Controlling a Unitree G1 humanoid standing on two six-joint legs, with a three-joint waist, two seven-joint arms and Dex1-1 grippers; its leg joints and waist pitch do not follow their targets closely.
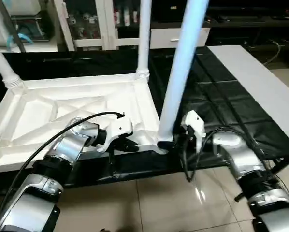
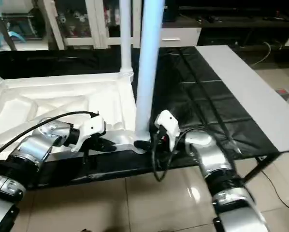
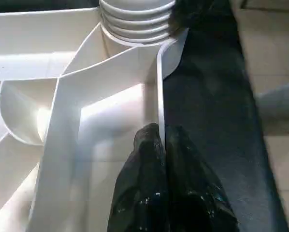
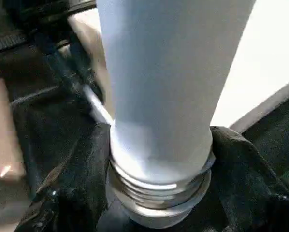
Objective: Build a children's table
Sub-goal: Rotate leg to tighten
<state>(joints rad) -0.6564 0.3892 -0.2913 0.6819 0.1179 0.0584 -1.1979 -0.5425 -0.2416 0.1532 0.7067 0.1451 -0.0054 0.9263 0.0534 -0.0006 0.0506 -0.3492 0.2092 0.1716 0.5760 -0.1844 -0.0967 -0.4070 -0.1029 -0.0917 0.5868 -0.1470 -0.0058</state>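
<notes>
Silver forearms frame your view from both sides, over a beige tiled floor (image 1: 159, 203) that runs under the near table edge.

Left gripper (image 3: 162, 145): your two black fingers (image 3: 139, 193) are pinched together on the thin near rim of the white plastic table top (image 1: 62, 108), one finger on each face of that wall, close to the near right corner.

Right gripper (image 4: 156, 159): your black fingers (image 4: 72, 179) sit on either side of the ribbed foot of the near leg (image 1: 180, 67), closed around it where it meets the corner socket (image 1: 163, 145). That leg stands nearly upright, leaning slightly, and runs out of the head views at the top.

Table top: it lies upside down, ribbed underside up, on the black-draped work table (image 1: 222, 96), its near edge along the table's near edge.

Far right leg (image 1: 144, 38): upright in its corner socket.

Far left leg (image 1: 2, 63): seated at the far left corner, tilted in the head view.

Beyond the drape on the right you have a pale bare table surface (image 1: 260, 82); white cabinets (image 1: 96, 24) stand farthest back.
</notes>
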